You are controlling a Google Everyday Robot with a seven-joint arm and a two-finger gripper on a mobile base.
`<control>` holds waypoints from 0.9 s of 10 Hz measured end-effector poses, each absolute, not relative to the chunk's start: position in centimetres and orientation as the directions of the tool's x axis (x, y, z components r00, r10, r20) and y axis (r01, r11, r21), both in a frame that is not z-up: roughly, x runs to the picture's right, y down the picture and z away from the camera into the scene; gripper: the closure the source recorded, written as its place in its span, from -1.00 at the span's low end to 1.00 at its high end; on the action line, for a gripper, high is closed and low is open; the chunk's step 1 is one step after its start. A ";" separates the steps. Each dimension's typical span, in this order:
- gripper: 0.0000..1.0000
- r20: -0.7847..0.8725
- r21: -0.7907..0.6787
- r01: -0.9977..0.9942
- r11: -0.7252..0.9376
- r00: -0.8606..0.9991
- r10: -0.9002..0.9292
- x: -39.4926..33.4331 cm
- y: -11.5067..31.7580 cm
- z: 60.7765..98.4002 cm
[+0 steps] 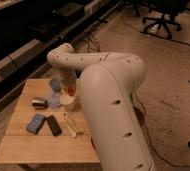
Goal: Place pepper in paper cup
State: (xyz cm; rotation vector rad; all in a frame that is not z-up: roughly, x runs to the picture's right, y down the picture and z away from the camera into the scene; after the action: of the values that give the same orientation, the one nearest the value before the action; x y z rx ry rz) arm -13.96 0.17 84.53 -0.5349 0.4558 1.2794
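The wooden table carries the paper cup, a short off-white cup near its right side. Just above the cup's rim hangs the pepper, small and red-orange. My gripper reaches down from the big white arm and is shut on the pepper over the cup. The arm hides most of the gripper's body.
A grey-blue cup stands behind the paper cup and a small metal can to its left. A blue pad, a black bar and pale sticks lie nearer the front. Office chairs stand far right.
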 end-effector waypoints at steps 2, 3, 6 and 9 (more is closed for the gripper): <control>1.00 -0.582 -0.137 -0.968 0.210 0.250 0.773 -15.1 0.2 84.3; 1.00 -0.578 -0.143 -0.967 0.213 0.256 0.775 -15.4 0.3 84.3; 1.00 -0.557 -0.162 -0.961 0.224 0.276 0.784 -16.2 1.0 84.2; 1.00 -0.537 -0.176 -0.954 0.243 0.299 0.788 -16.9 1.7 83.8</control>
State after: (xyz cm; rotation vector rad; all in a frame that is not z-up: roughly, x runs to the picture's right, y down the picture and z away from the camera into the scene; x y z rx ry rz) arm -16.88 1.71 83.82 -0.5224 0.3733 1.2285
